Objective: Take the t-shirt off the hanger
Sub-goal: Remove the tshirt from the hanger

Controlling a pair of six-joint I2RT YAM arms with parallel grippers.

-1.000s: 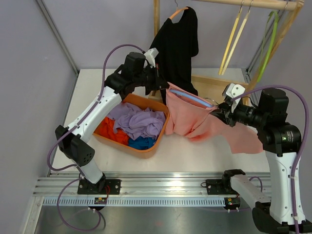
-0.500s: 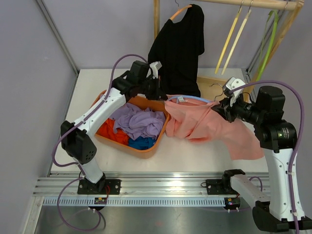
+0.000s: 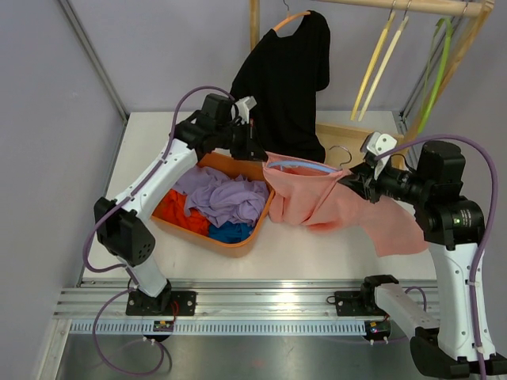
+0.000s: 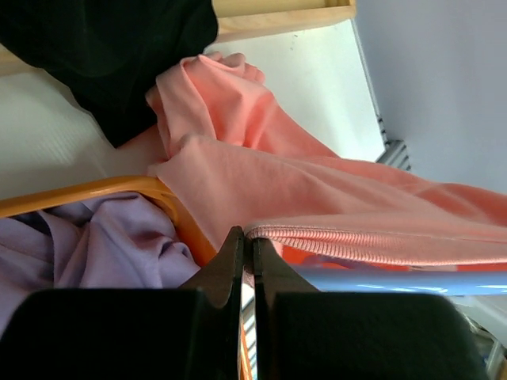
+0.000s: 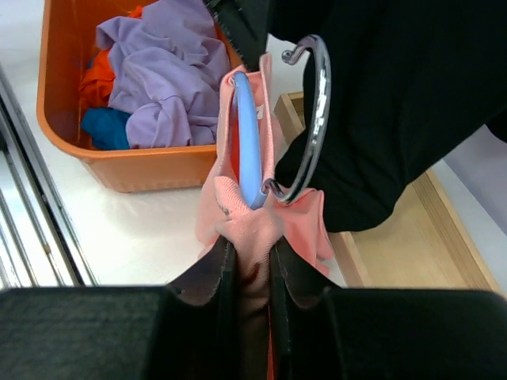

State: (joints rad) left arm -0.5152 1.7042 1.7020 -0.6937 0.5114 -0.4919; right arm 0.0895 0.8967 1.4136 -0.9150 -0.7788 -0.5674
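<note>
Pinching the t-shirt [image 3: 317,204] collar, my left claw [image 3: 255,153] is closed tight; my right claw [image 3: 351,180] clamps cloth at the hook. The hanger [image 3: 305,166] inside runs toward 3 o'clock between them, beside the basket [image 3: 238,247].

The pink t-shirt [image 3: 321,204] hides most of the blue hanger [image 5: 247,142] (its steel hook [image 5: 322,111] shows).
</note>
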